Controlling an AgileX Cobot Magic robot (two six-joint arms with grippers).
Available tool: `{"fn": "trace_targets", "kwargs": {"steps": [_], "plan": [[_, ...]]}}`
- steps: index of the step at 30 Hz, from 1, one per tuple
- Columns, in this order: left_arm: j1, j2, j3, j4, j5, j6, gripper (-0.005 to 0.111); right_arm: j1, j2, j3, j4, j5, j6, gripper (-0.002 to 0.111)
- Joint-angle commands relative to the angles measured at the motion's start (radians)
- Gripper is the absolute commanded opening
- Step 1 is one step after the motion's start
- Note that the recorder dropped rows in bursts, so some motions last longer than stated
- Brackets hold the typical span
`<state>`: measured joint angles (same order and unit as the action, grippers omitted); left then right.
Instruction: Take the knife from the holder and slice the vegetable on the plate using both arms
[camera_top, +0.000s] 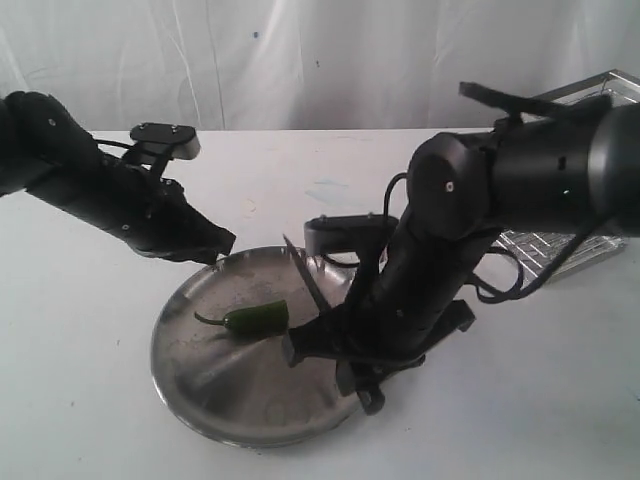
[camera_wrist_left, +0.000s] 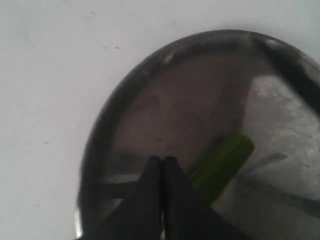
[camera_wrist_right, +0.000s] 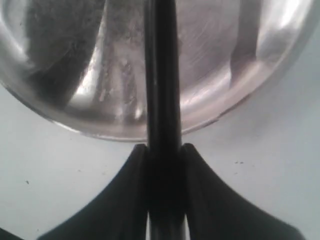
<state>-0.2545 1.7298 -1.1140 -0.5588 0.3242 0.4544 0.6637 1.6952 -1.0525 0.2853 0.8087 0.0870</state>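
The plate (camera_top: 230, 390) lies at the table's middle with the vegetable (camera_top: 256, 318), a dark green pepper, on it, stem to the left. My right gripper (camera_top: 305, 342) is shut on the knife (camera_top: 303, 278) by its black handle, and the blade rises over the plate just right of the pepper. In the right wrist view the handle (camera_wrist_right: 162, 75) runs out from between that gripper (camera_wrist_right: 162, 150) across the plate (camera_wrist_right: 225, 60). My left gripper (camera_top: 222, 246) is shut on nothing at the plate's far left rim. In its wrist view the gripper (camera_wrist_left: 162, 162) is beside the pepper (camera_wrist_left: 222, 162) over the plate (camera_wrist_left: 165, 100).
The chrome wire holder (camera_top: 540, 248) stands at the back right, mostly hidden behind the right arm. A white cloth covers the table and hangs as a backdrop behind it. The right arm's wrist reaches over the plate's right side.
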Motion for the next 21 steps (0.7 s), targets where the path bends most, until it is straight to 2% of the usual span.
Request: {"fn": "trace_targets", "kwargs": {"steps": [1, 7, 11, 21], "plan": [[0.003, 0.026, -0.002, -0.276, 0.032, 0.279, 0.000, 0.003, 0.058, -0.008, 0.050, -0.016, -0.039, 0.000], [0.003, 0.026, -0.003, -0.300, 0.018, 0.294, 0.000, 0.003, 0.073, -0.008, 0.116, -0.071, -0.052, 0.000], [0.003, 0.026, -0.003, -0.335, 0.019, 0.338, 0.000, 0.003, 0.078, -0.008, 0.118, -0.080, -0.060, 0.000], [0.011, 0.017, -0.003, -0.389, 0.018, 0.329, 0.000, 0.003, 0.081, -0.008, 0.118, -0.087, -0.059, 0.000]]}}
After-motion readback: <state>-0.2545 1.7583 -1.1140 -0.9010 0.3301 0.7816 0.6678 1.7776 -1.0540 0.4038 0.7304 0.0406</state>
